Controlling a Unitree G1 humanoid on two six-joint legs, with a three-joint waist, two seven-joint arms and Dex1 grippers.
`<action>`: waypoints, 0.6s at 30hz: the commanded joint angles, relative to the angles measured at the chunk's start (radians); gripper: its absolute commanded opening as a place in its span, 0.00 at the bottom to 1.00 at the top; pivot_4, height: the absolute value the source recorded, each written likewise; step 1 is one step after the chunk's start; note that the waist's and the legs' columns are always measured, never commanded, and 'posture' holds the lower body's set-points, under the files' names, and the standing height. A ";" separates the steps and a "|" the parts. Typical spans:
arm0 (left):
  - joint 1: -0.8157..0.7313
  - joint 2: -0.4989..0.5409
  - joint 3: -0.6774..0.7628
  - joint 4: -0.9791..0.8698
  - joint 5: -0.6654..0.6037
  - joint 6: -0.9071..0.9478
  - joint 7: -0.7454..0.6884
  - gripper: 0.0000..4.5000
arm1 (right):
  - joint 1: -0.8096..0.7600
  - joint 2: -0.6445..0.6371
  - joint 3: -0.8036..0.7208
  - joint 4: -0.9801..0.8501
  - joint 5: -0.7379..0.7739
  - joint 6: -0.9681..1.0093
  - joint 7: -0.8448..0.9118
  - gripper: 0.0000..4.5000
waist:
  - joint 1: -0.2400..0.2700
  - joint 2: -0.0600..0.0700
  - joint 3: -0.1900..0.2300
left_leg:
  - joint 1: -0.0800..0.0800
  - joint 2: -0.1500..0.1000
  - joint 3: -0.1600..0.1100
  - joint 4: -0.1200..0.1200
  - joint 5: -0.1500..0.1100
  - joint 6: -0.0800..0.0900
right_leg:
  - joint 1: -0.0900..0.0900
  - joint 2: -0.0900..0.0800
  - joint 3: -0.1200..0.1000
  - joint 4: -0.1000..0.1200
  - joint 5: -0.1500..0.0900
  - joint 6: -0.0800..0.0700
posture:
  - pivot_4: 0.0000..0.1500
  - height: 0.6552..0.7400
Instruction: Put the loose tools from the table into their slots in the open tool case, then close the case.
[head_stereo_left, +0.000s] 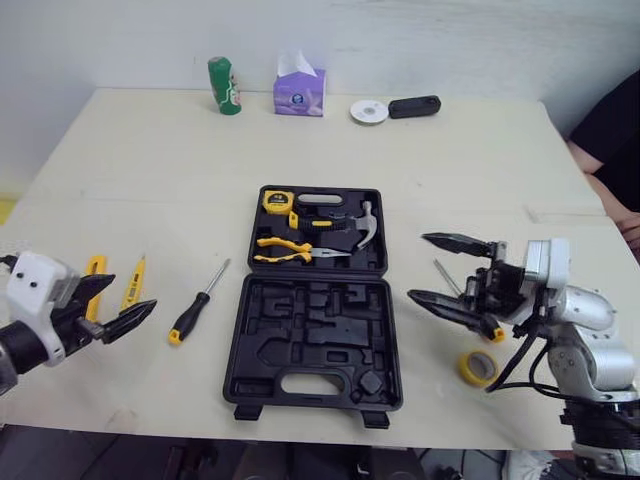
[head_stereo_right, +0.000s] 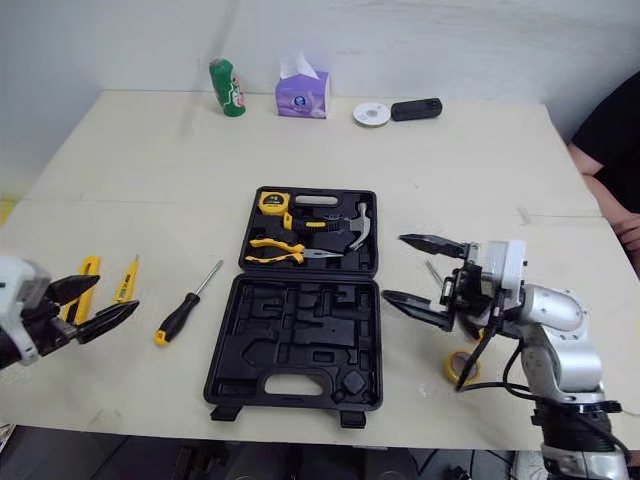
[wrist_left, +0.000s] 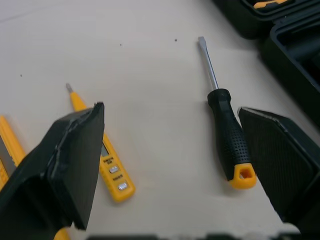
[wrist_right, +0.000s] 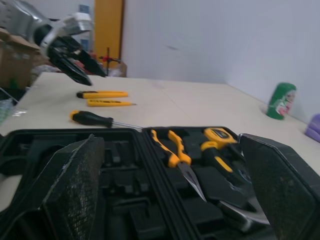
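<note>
Judging from how things are lying, the task is sitting somewhere between early and halfway. The case (head_stereo_left: 258, 345) is lying open in the middle of the bench (head_stereo_left: 150, 180). Its far half is already holding a tape measure (head_stereo_left: 277, 201), pliers (head_stereo_left: 290, 250) and a hammer (head_stereo_left: 352, 228), while the moulded slots of the near half are showing bare.

Loose tools are waiting on both sides. Left of the case, and apart from it, a screwdriver (head_stereo_left: 200, 302) is lying with its tip pointing away from the robot. Further left, a yellow tester pen (head_stereo_left: 133, 283) and a yellow knife (head_stereo_left: 94, 270) are lying side by side. Right of the case, a thin tool (head_stereo_left: 446, 276) is lying partly hidden under the right arm, so I cannot tell what it is. A tape roll (head_stereo_left: 478, 368) is resting near the bench's front edge.

The left pincer (wrist_left: 170, 112) is hanging spread and empty over the bench, with the pen on one side and the screwdriver's handle on the other, touching neither. The right pincer (head_stereo_left: 418, 266) is hanging spread and empty just beside the case's right edge, pointing toward it.

So five things appear to be waiting for their slots, and the case is not yet closed. The left pincer seems to be lining up on the screwdriver as the likeliest next pick.
</note>
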 joint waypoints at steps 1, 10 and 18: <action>0.005 -0.010 -0.083 -0.067 0.018 0.072 0.071 1.00 | 0.018 0.020 0.034 -0.036 0.001 -0.080 0.091 0.98 | 0.000 0.000 0.000 | 0.000 0.000 0.000 0.000 0.000 0.000 | 0.000 0.000 0.000 0.000 0.000 0.000 | 1.00 1.00; -0.024 -0.065 -0.236 -0.085 0.066 0.135 0.186 1.00 | 0.014 0.034 0.056 -0.042 -0.001 -0.083 0.085 0.98 | -0.001 0.000 0.000 | 0.000 0.000 0.000 0.000 0.000 0.000 | 0.000 0.001 0.000 -0.003 0.000 0.000 | 1.00 1.00; -0.050 -0.077 -0.319 -0.055 0.128 0.152 0.231 0.73 | 0.004 0.026 0.058 -0.090 -0.002 -0.057 0.039 1.00 | 0.011 0.000 0.000 | 0.000 0.000 0.000 0.000 0.000 -0.001 | 0.000 0.001 0.000 -0.003 0.000 0.000 | 1.00 1.00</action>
